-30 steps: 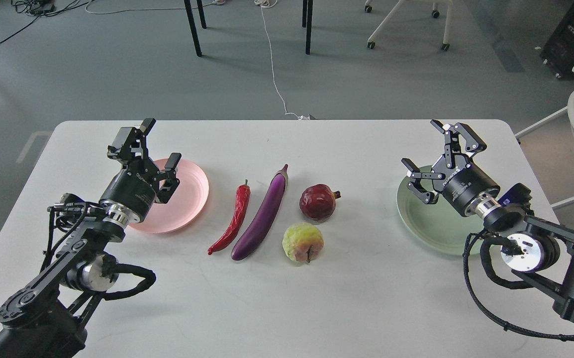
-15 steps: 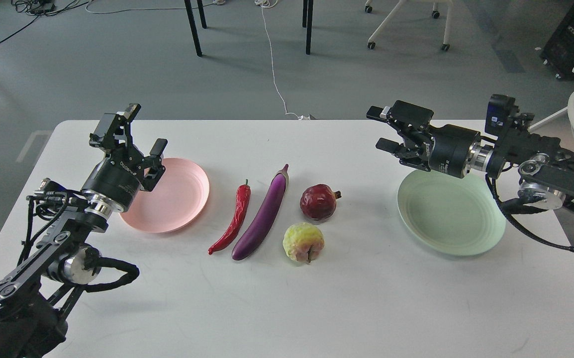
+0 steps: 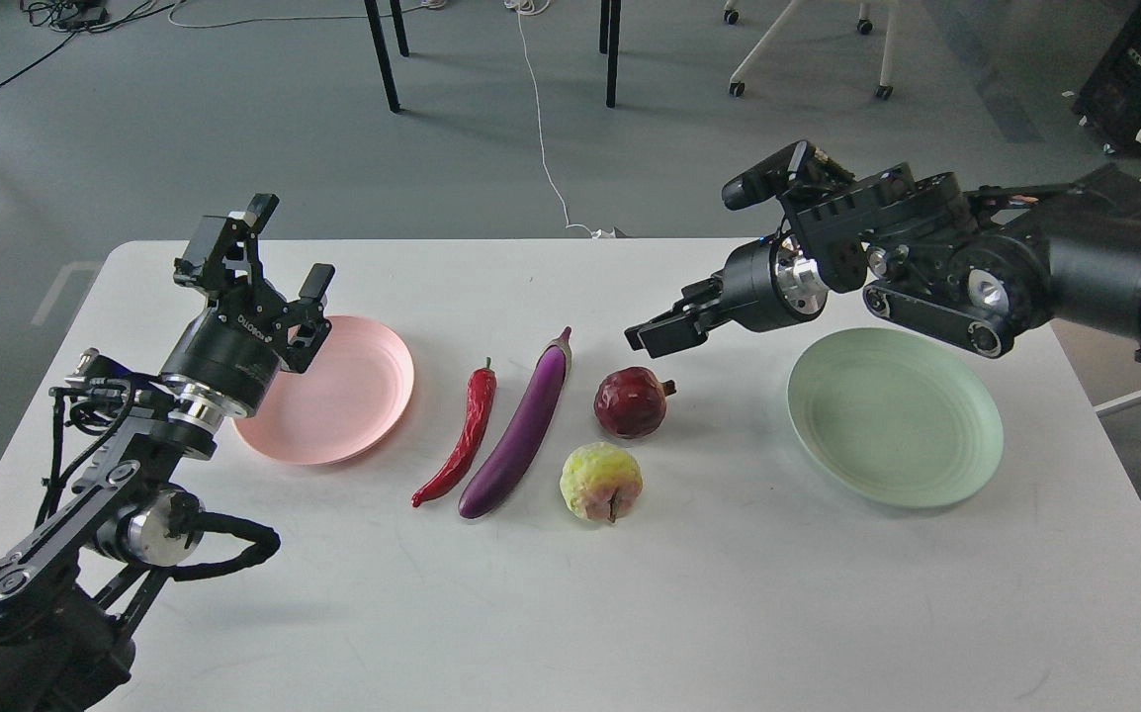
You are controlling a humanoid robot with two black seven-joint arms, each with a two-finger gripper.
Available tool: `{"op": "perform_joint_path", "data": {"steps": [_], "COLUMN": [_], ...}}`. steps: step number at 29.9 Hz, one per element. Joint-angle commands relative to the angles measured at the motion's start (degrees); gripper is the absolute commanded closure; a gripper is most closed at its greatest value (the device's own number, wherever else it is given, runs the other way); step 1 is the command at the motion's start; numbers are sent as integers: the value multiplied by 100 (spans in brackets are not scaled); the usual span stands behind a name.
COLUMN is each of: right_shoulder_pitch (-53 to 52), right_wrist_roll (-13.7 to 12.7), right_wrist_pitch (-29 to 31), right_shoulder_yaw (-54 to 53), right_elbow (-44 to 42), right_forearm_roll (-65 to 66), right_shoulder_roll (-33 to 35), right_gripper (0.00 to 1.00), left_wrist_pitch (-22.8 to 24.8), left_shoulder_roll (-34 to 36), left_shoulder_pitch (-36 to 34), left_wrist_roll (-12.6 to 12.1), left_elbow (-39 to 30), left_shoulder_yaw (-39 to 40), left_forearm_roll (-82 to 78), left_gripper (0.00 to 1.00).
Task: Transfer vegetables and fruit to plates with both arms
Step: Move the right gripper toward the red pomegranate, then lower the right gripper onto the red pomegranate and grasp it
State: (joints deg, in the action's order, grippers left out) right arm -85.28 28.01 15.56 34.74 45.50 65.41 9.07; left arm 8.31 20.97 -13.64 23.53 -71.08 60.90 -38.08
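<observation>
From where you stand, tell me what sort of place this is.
Probably a lab or office workroom: a white table on a bare grey floor, loose cables trailing across it, and a wheeled chair base behind.

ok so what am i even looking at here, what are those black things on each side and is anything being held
This view comes from a humanoid robot's own head, looking down at a white table. The black things are its two arms. Each ends in a two-finger gripper: the left gripper hangs open by the pink plate, and the right gripper reaches in above the pomegranate; I cannot tell whether its fingers are apart. Nothing is held. Between the pink plate and the green plate lie a red chili pepper, a purple eggplant, the pomegranate and a bumpy yellow-green fruit. Both plates are empty.
</observation>
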Motion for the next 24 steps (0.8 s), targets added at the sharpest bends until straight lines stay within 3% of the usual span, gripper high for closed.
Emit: {"op": "perform_joint_path", "data": {"steps": [1, 24], "right_shoulder_pitch": [-6, 187], "right_wrist_roll": [-1, -1], "right_wrist_pitch": [0, -642], "right_shoulder_yaw": [296, 1035], "right_elbow": [-76, -454], "right_forearm_roll": [15, 15], "right_shoulder_roll": [-379, -907], "right_gripper": [1, 2], "left_wrist_pitch": [-5, -5], "left_shoulder_roll": [65, 74], "left_shoulder_pitch": [11, 20], "left_wrist_roll": [-7, -7], "left_elbow": [-116, -143], "left_shoulder_yaw": [-8, 1], "left_forearm_roll": [-6, -6], "left_gripper": [1, 1]}}
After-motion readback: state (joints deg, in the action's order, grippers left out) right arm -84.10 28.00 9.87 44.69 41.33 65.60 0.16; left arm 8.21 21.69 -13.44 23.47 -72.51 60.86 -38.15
